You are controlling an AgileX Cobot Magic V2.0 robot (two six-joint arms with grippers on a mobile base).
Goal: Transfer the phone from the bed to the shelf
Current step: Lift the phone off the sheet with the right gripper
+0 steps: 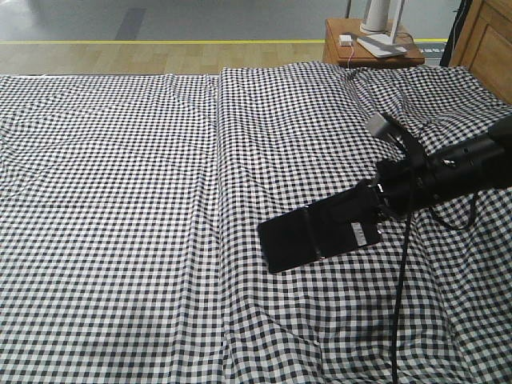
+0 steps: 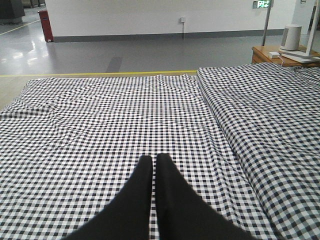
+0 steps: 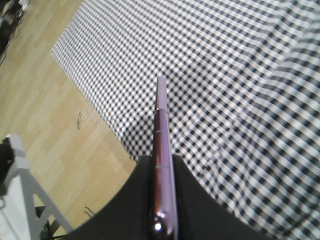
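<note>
The phone (image 1: 308, 236) is a thin black slab with a white sticker near one end, held just above the checked bed (image 1: 144, 200) at centre right. My right gripper (image 1: 364, 214) is shut on its sticker end. In the right wrist view the phone's pinkish rim (image 3: 162, 150) runs edge-on between the two black fingers (image 3: 195, 205). My left gripper (image 2: 153, 162) hovers over the bed sheet (image 2: 125, 115) with its fingers closed and nothing between them. The shelf is out of view.
A small reddish-brown side table (image 1: 372, 54) with a white lamp base (image 1: 382, 18) and a white adapter stands beyond the bed's far right corner. A wooden cabinet (image 1: 486, 44) is at the far right. Wooden floor (image 3: 60, 130) lies beside the bed edge.
</note>
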